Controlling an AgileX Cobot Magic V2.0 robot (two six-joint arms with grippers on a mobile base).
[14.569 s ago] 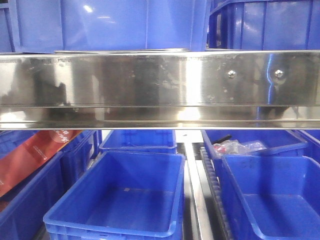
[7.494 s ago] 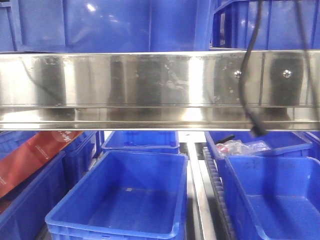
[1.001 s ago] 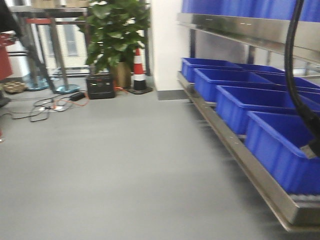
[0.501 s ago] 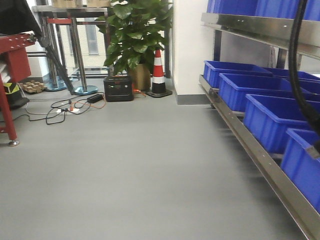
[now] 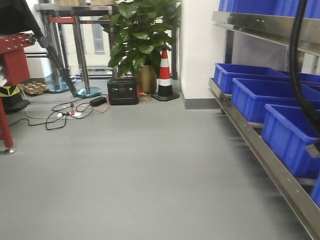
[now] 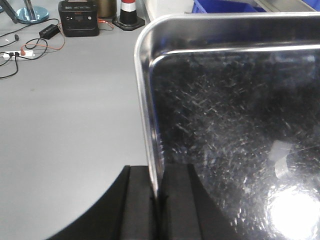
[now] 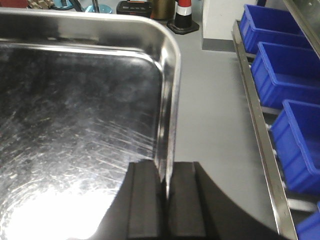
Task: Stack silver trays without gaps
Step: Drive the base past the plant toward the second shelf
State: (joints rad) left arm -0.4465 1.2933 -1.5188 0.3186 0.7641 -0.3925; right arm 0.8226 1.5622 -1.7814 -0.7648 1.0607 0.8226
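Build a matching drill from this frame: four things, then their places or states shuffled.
1 silver tray
2 traffic cone
3 blue bins
4 black box

A on the lower shelf
B gripped at opposite rims by left gripper and right gripper
C floor, right of the potted plant
D floor, left of the potted plant

Pairs: 1-B, 2-C, 3-A, 4-D

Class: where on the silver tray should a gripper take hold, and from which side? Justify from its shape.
The silver tray is wide and shallow, so only its thin upturned rim can be pinched. Come from outside each side edge, as the left gripper and right gripper do.
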